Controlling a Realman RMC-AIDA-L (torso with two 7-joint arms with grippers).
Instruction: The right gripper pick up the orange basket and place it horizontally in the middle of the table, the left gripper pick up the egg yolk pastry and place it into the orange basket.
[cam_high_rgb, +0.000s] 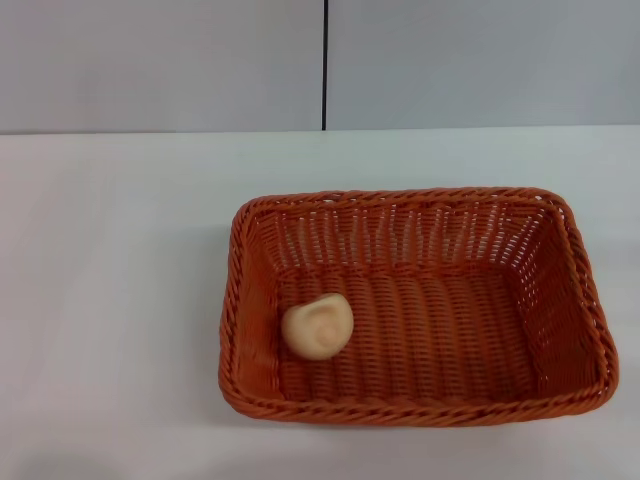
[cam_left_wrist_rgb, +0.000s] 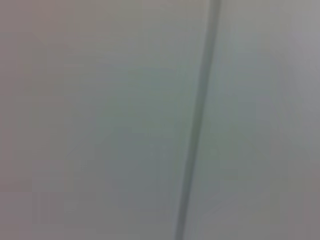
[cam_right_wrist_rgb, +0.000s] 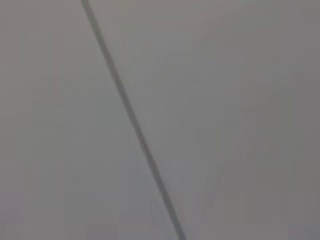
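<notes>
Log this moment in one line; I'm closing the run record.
pastry: in basket, left end | basket: lengthwise on table | grippers: not in view

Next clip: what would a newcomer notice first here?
The orange basket dominates, lying lengthwise on the white table, right of centre in the head view. Inside it, near its left end, sits the egg yolk pastry. Neither gripper is in view; both wrist views show only a grey wall with a dark seam.

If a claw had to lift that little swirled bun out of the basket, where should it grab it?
Probably from straight above, pinching the egg yolk pastry across its round sides. It sits low in the orange basket near the left wall, so the sloping walls hamper a sideways approach.
</notes>
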